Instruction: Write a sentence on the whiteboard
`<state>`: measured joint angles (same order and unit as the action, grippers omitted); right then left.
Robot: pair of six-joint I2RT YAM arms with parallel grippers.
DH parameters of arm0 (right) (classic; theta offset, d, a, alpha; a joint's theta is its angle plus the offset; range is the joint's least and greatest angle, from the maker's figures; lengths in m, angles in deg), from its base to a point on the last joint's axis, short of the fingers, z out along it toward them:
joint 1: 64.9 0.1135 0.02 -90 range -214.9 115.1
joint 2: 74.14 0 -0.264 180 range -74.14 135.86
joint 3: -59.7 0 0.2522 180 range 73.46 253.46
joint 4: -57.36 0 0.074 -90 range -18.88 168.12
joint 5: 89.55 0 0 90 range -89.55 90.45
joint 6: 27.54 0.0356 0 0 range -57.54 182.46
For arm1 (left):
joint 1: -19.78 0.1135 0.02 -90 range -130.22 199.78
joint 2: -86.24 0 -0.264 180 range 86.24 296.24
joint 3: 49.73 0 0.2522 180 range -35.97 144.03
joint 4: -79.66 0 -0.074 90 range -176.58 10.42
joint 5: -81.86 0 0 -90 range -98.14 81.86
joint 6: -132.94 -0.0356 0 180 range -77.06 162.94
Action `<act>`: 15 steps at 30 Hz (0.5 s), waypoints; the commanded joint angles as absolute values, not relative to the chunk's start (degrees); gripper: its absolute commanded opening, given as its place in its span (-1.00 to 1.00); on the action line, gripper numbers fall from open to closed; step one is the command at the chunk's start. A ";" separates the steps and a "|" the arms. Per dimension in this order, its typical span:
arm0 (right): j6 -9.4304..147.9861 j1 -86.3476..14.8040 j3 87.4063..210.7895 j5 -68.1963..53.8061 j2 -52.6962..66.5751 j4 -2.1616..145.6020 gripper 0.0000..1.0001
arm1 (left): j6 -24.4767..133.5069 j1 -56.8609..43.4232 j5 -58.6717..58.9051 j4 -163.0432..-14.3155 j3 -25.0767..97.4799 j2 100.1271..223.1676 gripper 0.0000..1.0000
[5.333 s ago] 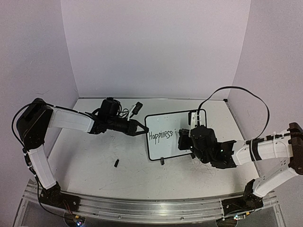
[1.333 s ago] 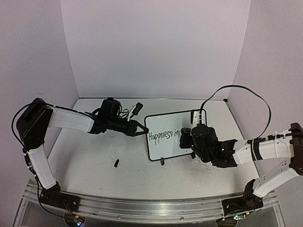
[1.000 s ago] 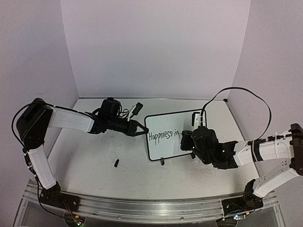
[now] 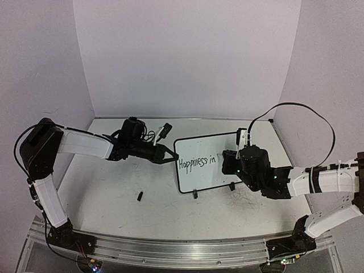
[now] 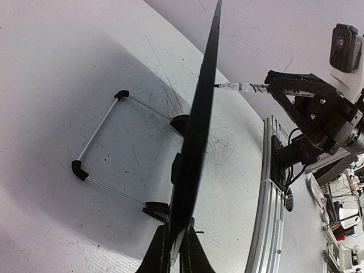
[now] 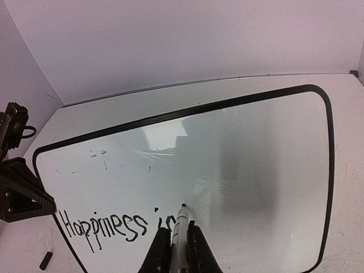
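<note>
The whiteboard stands tilted on the table, black frame, two black feet. The sentence reads "Happiness in" in black letters; it also shows in the right wrist view. My left gripper is shut on the board's left edge; in the left wrist view the board runs edge-on out from between my fingers. My right gripper is shut on a white marker, whose black tip is at the board surface just right of "in".
A small black marker cap lies on the table left of the board. The board's wire stand reaches out behind it. A metal rail runs along the table's near edge.
The sentence has grown from "Happiness" to "Happiness in". My right gripper with the marker has moved right along the board. The left gripper and the board have stayed put.
</note>
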<state>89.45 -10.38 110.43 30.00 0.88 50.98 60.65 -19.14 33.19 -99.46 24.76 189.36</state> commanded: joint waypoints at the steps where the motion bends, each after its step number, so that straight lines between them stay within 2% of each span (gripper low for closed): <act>1: 88.30 -10.48 111.33 31.34 1.12 48.99 -1.00 | 60.37 -20.30 33.69 -95.63 25.96 187.51 -1.00; 15: 88.42 -10.47 111.44 33.43 2.76 49.97 -1.00 | 60.25 -20.35 33.59 -95.54 25.97 187.51 -1.00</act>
<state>88.03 -10.35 110.43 31.65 2.48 50.59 60.63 -19.18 33.13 -99.44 24.76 189.35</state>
